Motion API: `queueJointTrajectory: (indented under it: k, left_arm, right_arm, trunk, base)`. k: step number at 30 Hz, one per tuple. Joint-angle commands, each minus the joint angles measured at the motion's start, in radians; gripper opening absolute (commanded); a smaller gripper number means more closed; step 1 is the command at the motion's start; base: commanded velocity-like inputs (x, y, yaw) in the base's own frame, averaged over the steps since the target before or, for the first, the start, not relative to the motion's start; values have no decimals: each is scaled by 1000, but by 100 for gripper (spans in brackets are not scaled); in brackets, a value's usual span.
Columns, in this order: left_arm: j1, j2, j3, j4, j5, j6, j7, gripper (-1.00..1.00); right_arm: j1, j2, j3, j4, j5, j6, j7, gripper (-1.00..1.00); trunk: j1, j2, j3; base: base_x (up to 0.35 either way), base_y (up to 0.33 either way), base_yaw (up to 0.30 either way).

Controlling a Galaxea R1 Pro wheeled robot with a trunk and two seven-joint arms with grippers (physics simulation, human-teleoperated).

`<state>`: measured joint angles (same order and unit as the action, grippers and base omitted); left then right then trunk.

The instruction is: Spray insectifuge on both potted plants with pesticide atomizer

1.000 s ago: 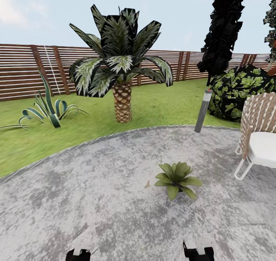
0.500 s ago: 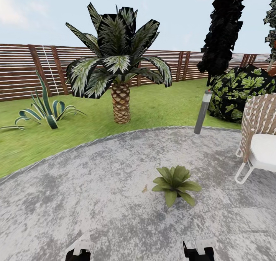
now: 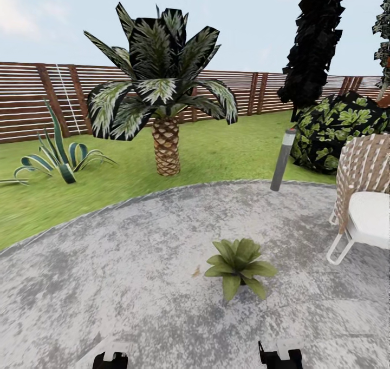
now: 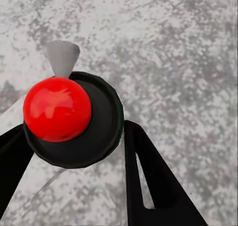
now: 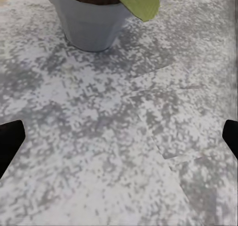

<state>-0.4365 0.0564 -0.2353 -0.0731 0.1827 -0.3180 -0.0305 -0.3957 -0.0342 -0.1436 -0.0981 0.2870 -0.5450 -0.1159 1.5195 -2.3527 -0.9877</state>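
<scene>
One potted plant [image 3: 236, 263], a low rosette of pointed green leaves, stands on the grey paved patio [image 3: 135, 261] just ahead of me and slightly right. Its grey pot [image 5: 91, 17] shows close in the right wrist view. My right gripper [image 3: 279, 358] [image 5: 119, 136] hangs open short of the pot, its black fingers wide apart over bare paving. The left gripper [image 3: 111, 359] [image 4: 74, 151] is shut on the pesticide atomizer [image 4: 57, 109], seen end-on as a red knob on a black round cap with a grey nozzle; its pale body [image 3: 114, 347] pokes up. The second potted plant is out of view.
A white wicker chair [image 3: 363, 206] stands at the patio's right edge, a grey post lamp [image 3: 283, 160] at its far edge. Beyond, on the lawn [image 3: 227, 147], are a striped-leaf palm [image 3: 162, 98], an agave [image 3: 57, 158], a round leafy shrub [image 3: 341, 131] and the slatted fence [image 3: 32, 101].
The whole picture has shifted left and down, so the camera has moved; the potted plant now sits lower and nearer. Both grippers keep their places at the bottom edge.
</scene>
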Motion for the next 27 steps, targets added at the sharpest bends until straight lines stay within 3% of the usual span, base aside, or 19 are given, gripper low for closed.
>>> queueJointTrajectory:
  k: [1, 15, 27]
  left_arm:
    - [-1, 0, -7, 1, 10, -4, -3, -100]
    - [-1, 0, -7, 1, 11, -4, -3, -100]
    - [-1, 0, -7, 1, 11, -4, -3, -100]
  right_arm:
    - [-1, 0, -7, 1, 11, -3, -4, 100]
    - [-1, 0, -7, 1, 11, -3, -4, 100]
    - [-1, 0, -7, 1, 11, -3, -4, 100]
  trunk:
    - [0, 0, -1]
    - [0, 0, -1]
    - [0, 0, -1]
  base:
    - [137, -247, 0]
    - [143, -233, 0]
    - [99, -87, 0]
